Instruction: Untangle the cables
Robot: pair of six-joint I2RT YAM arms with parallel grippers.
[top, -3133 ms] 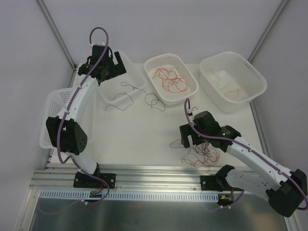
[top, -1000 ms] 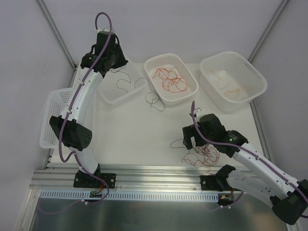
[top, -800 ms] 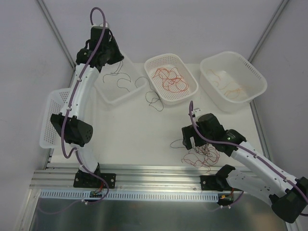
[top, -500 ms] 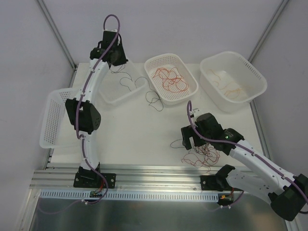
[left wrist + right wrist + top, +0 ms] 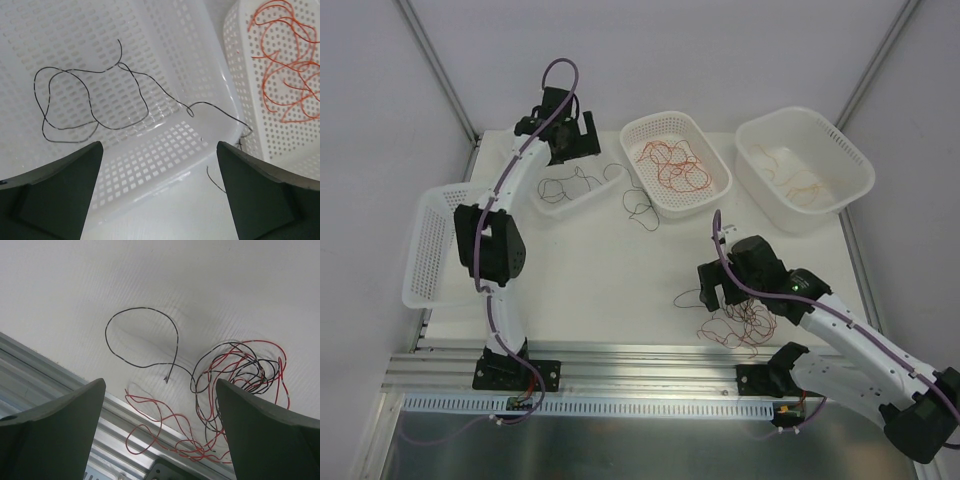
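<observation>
A tangle of red and black cables lies at the table's near edge, also in the right wrist view. My right gripper hovers over its left side, open and empty. A loose black loop and a red strand spread out below it. My left gripper is open and empty above the far-left basket. One black cable lies coiled in that basket, and its tail hangs over the rim onto the table.
The middle basket holds red and orange cables. The right basket holds a few orange cables. A fourth white basket stands at the left edge. An aluminium rail runs along the near edge.
The left arm shifted a little over the far-left basket. The black cable went from the table into that basket and now lies there free. The right arm barely moved.
</observation>
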